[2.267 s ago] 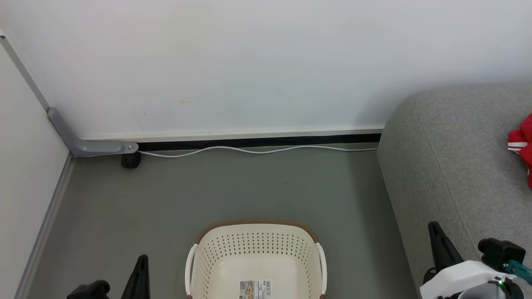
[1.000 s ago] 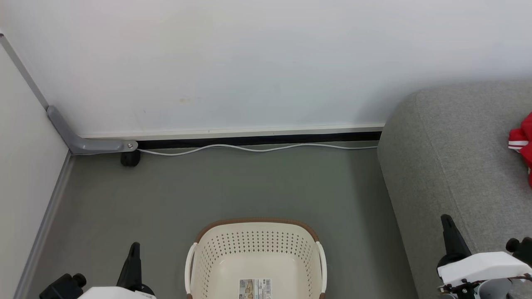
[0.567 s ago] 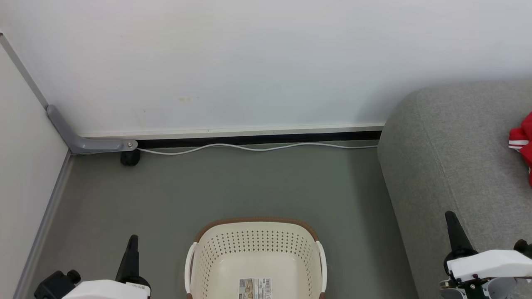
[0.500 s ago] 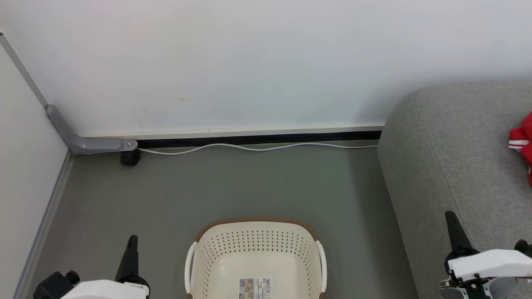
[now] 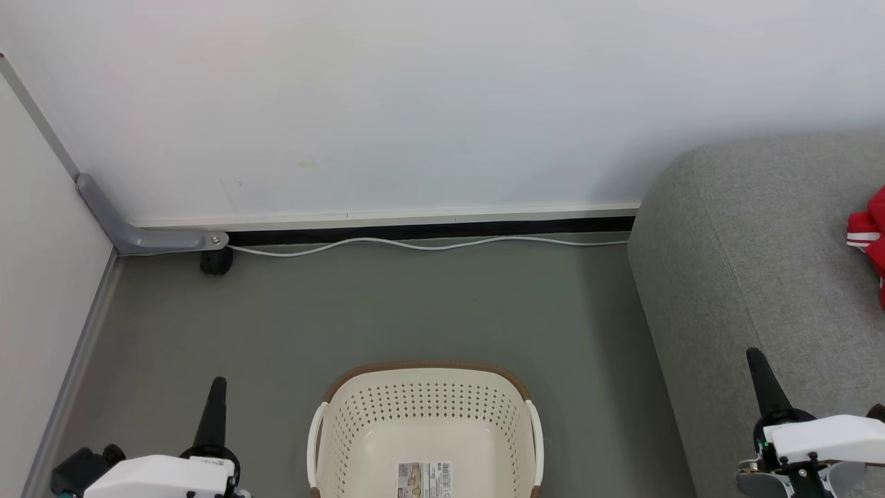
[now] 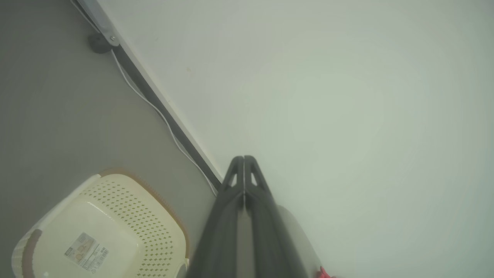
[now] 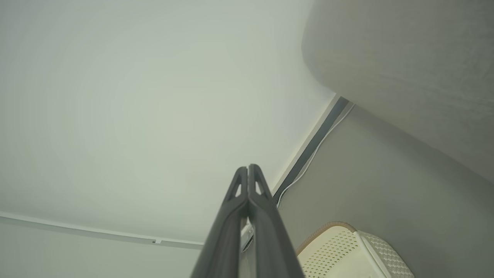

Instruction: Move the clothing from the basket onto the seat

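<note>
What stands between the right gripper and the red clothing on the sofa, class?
Nothing visible does. From the shut right gripper up to the clothing there is bare grey seat, with no object lying across that stretch.

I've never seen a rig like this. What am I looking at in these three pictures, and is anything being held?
A two-armed wheeled robot. The wide picture comes from its head camera, looking down; the other two from wrist cameras, looking along each arm's fingers. The black spikes are its left gripper and right gripper, both shut, holding nothing. On the floor stands a cream basket with a sticker on its bottom. Red clothing lies on the grey sofa at right.
</note>
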Robot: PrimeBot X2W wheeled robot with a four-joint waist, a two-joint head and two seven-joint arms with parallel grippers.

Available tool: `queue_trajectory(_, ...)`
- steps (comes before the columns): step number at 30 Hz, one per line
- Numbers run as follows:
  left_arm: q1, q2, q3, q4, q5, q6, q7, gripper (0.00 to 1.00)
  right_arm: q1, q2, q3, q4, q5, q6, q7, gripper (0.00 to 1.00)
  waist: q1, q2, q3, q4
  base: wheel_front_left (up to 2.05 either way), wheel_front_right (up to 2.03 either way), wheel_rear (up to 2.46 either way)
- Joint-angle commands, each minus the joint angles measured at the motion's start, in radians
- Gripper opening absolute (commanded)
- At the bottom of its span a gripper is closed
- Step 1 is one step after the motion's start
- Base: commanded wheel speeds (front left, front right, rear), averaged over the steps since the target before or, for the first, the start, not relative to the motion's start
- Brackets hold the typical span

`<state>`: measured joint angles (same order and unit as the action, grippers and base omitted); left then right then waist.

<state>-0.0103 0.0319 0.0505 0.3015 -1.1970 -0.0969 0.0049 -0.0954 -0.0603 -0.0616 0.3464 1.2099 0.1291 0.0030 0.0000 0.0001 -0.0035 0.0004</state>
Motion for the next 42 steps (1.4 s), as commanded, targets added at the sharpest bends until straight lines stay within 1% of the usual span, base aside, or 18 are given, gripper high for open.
queue_trajectory(1,-0.054,0.015,0.030,-0.030,-0.041,-0.011,0.013,0.00,-0.020,-0.007,0.005,-0.038,0.040,0.001,0.017,0.00,0.0000,-0.0001,0.000,0.000,0.00,0.00,0.00)
queue_trajectory(5,-0.060,0.016,0.034,-0.033,-0.087,-0.014,0.024,0.00,-0.019,-0.005,-0.002,-0.046,0.084,0.001,0.028,0.00,0.0000,-0.0001,0.001,0.000,0.00,0.00,0.00)
queue_trajectory(6,-0.064,0.016,0.037,-0.036,-0.121,-0.016,0.033,0.00,-0.018,-0.003,-0.007,-0.051,0.117,0.001,0.037,0.00,0.0000,-0.0001,0.002,0.000,0.00,0.00,0.00)
queue_trajectory(10,-0.068,0.016,0.040,-0.038,-0.155,-0.018,0.042,0.00,-0.018,-0.002,-0.013,-0.057,0.150,0.001,0.046,0.00,0.0000,-0.0001,0.002,0.000,0.00,0.00,0.00)
queue_trajectory(31,-0.097,0.018,0.063,-0.056,-0.405,-0.033,0.107,0.00,-0.013,0.010,-0.051,-0.100,0.392,0.002,0.109,0.00,0.0000,-0.0001,0.006,0.000,0.00,0.00,0.00)
queue_trajectory(42,-0.098,0.018,0.063,-0.056,-0.411,-0.034,0.108,0.00,-0.013,0.010,-0.052,-0.102,0.399,0.002,0.110,0.00,0.0000,-0.0001,0.007,0.000,0.00,0.00,0.00)
